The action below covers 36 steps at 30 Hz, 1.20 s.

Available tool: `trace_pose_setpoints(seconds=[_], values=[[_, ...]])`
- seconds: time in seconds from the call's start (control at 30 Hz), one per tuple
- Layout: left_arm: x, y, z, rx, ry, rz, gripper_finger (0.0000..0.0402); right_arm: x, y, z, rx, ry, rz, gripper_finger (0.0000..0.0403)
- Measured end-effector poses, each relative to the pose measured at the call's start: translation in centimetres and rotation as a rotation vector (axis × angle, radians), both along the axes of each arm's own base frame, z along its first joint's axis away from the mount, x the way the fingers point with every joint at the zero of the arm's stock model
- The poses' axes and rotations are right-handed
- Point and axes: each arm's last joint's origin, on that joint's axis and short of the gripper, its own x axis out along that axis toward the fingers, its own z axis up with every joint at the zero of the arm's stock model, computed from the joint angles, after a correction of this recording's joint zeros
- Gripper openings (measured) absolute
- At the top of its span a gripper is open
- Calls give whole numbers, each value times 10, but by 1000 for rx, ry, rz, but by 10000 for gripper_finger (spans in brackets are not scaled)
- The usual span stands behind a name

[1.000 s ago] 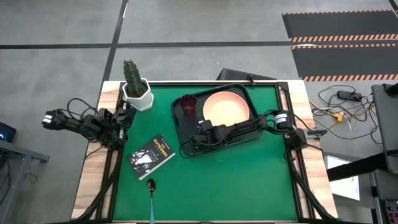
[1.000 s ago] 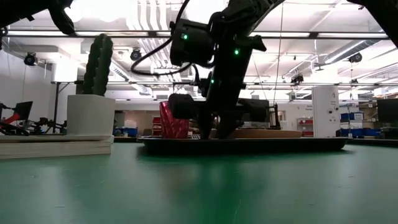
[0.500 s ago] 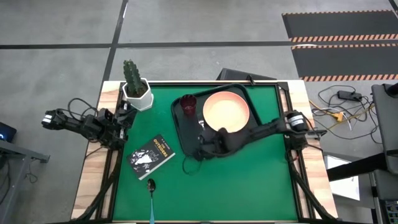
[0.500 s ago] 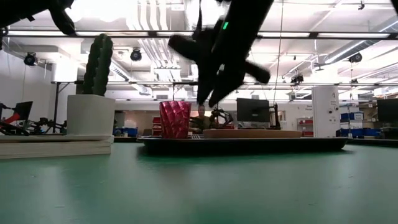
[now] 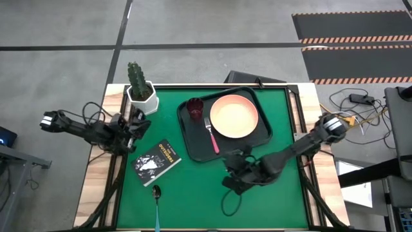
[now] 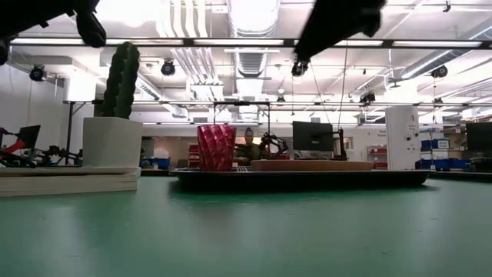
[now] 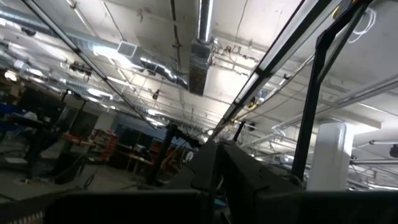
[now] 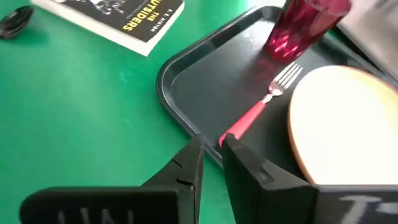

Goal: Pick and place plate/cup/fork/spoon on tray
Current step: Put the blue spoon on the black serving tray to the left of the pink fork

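Note:
The dark tray (image 5: 193,145) lies at the table's far middle. On it stand the peach-pink plate (image 5: 234,116) and the dark red cup (image 5: 195,108), and the pink-handled fork (image 5: 211,133) lies flat between them. The blue-handled spoon (image 5: 156,194) lies on the green mat near the front edge. My right gripper (image 8: 212,142) hangs above the mat just off the tray's near rim, open by a narrow gap and empty, pointing toward the fork's handle end (image 8: 239,127). My left gripper (image 5: 136,125) is at the table's left edge near the cactus pot.
A white hexagonal pot with a cactus (image 5: 141,96) stands at the far left corner. A black book with yellow lettering (image 5: 156,161) lies left of the tray. Green mat lies bare between the tray's near rim and the front edge, around my right arm (image 5: 290,151).
My right gripper has left the fork lying on the tray between cup and plate. It has risen and drawn back toward the table's near edge and a little right, off the tray. My left gripper has shifted slightly toward the table's right.

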Motion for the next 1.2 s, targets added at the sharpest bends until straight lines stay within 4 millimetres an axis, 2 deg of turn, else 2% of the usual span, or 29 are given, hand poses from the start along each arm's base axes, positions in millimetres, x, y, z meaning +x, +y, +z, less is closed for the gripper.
trace_pose_setpoints(seconds=[0.17, 0.27, 0.4, 0.6, 0.77, 0.9, 1.0, 1.2], values=[[14, -4, -8, -41, 81, -54, 8, -35, -4, 0, -80, -42, 31, 43], [27, -9, -19, -98, 166, -95, 8, -51, -10, -4, -106, -99, 60, 43], [48, -17, -21, -185, 253, -132, 8, -68, -20, -5, -135, -193, 143, 43], [85, -42, -1, -210, 292, -209, 8, -87, -31, 13, -218, -384, 304, 43], [110, -60, 14, -298, 367, -266, 8, -105, -39, 33, -217, -483, 435, 43], [129, -69, 11, -498, 619, -239, 3, -117, -45, 40, -178, -525, 487, 43], [138, -79, 9, -676, 858, -171, 1, -123, -47, 38, -138, -525, 533, 43], [139, -115, 10, -944, 1365, -74, 0, -131, -51, 38, -114, -508, 553, 43]])
